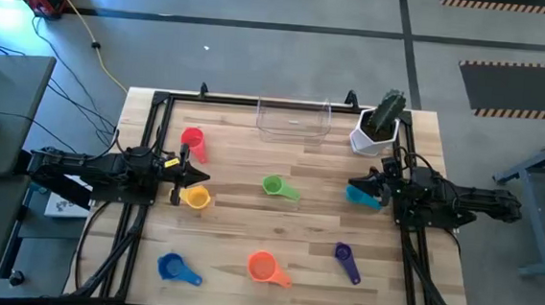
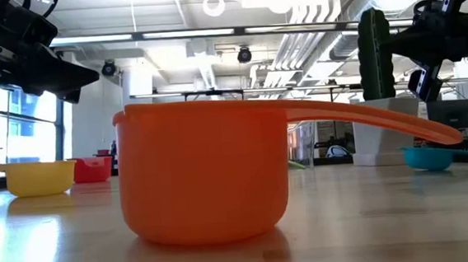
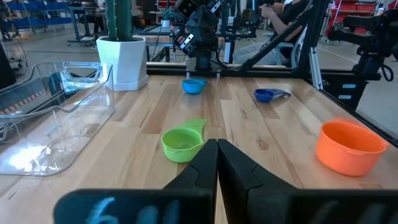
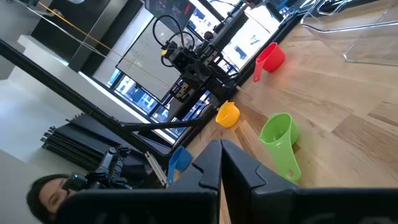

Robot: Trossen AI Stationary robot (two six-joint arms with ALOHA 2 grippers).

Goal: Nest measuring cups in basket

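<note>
On the wooden table (image 1: 286, 230) the cups lie scattered and the clear basket (image 1: 294, 120) sits empty at the far edge. Both claws are pressed together, empty. The left claw (image 1: 197, 177) hangs high above the yellow cup (image 1: 195, 198); descending shut could knock it away. The right claw (image 1: 354, 190) hovers high above the teal cup (image 1: 365, 198).

Left gripper (image 1: 198, 176) at the frame's left of centre, fingers pressed together, empty, arm stretched in from the left edge. Right gripper (image 1: 352, 189) at right of centre, likewise closed, empty, pointing inward.
</note>
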